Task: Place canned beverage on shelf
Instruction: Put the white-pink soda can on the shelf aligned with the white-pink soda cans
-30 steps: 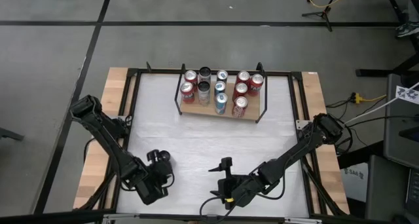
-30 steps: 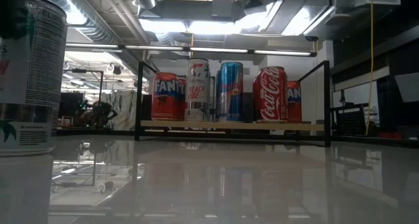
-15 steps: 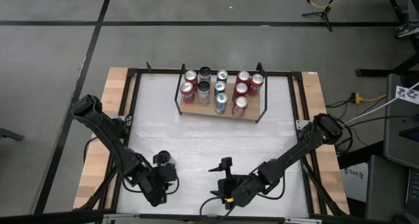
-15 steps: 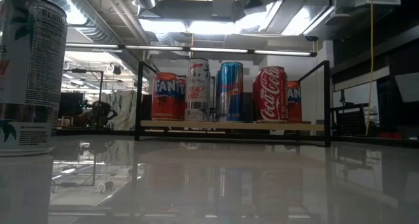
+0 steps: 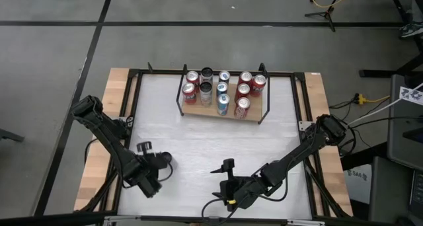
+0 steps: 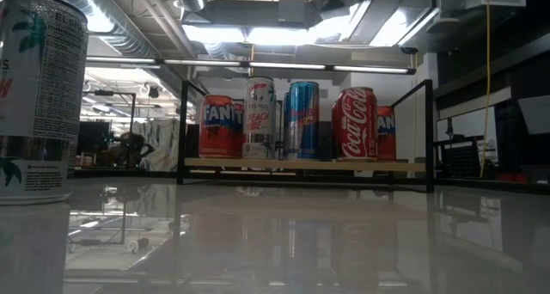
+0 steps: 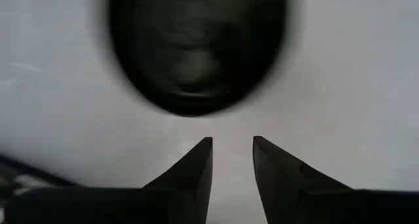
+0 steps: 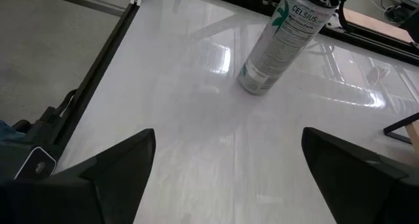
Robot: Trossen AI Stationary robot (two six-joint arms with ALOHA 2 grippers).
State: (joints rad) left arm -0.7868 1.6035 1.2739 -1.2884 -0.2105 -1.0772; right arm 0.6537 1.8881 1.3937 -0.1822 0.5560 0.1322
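Note:
A tall white Celsius can (image 8: 281, 44) stands upright on its base on the white table, near the left front (image 5: 165, 158), and shows large at the low view's left edge (image 6: 34, 96). My left gripper (image 7: 232, 142) hovers over it pointing steeply down. A narrow gap separates its fingertips, with nothing between them. They lie just beside the can's dark, blurred top (image 7: 196, 47). My right gripper (image 8: 228, 135) waits wide open near the front middle (image 5: 225, 183), facing the can. The wooden shelf (image 5: 192, 112) at the far middle (image 6: 301, 163) carries several cans.
Black metal rails (image 5: 132, 100) and wooden side strips (image 5: 112, 87) frame the white tabletop. The shelf's black rod brackets (image 6: 182, 131) stand at both its ends. Bare table (image 5: 211, 143) lies between the standing can and the shelf.
My left gripper has tipped to point more steeply down and has shifted a little up and toward the table's left over the can. The can has stayed upright in place. The fingertip gap looks the same.

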